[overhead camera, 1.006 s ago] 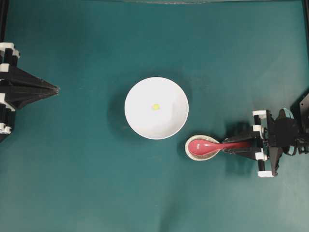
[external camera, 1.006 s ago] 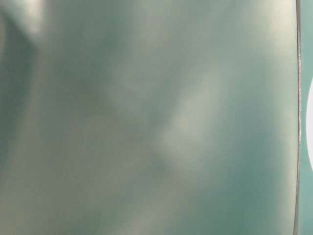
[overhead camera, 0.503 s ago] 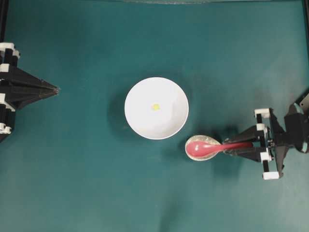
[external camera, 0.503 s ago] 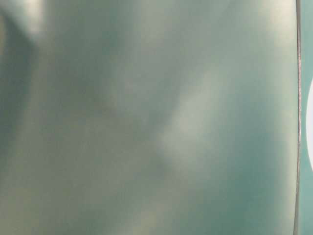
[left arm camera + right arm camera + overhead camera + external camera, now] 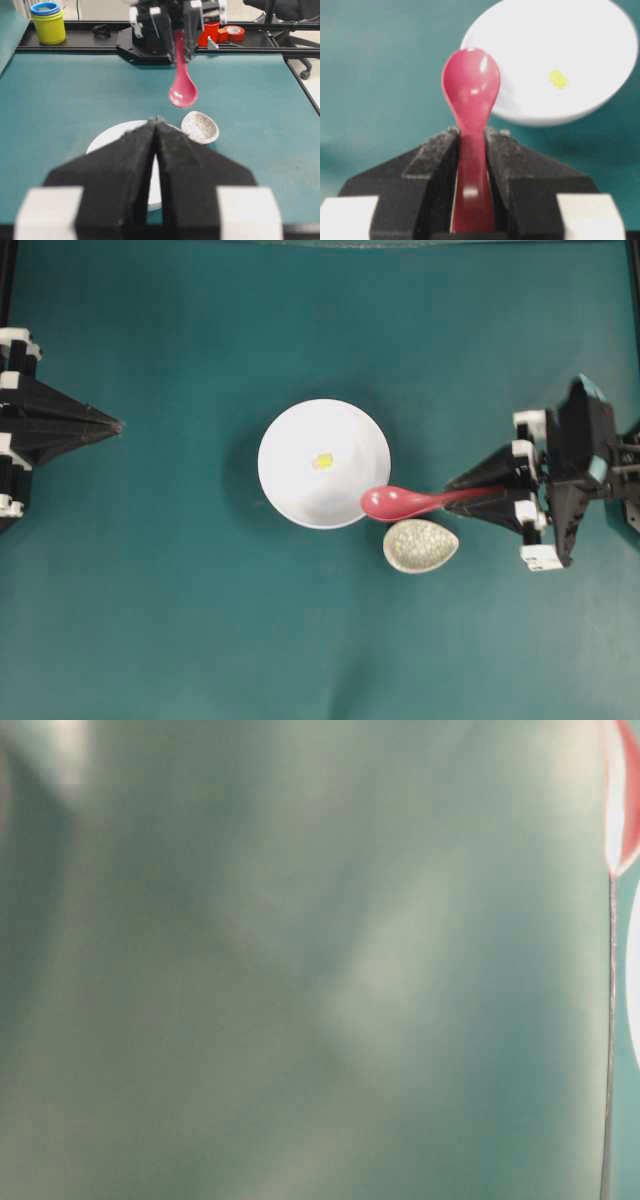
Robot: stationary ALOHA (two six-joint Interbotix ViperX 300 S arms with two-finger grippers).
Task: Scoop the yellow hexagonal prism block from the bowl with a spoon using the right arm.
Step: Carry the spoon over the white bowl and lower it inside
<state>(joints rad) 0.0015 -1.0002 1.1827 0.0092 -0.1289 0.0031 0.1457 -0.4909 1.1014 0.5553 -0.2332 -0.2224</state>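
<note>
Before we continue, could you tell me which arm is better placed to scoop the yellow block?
Right: its gripper grips the pink-red glossy spoon beside the white bowl; the left gripper is shut, far off.

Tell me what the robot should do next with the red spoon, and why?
Probably carry the spoon further over the bowl and dip it toward the yellow block. The right end effector holds the handle, the scoop is only at the bowl's rim, and the block still lies inside.

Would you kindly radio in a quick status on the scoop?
Right gripper shut on spoon, scoop over bowl rim. Left gripper shut, parked. Yellow block in bowl. Speckled dish beside bowl, not blocking.
</note>
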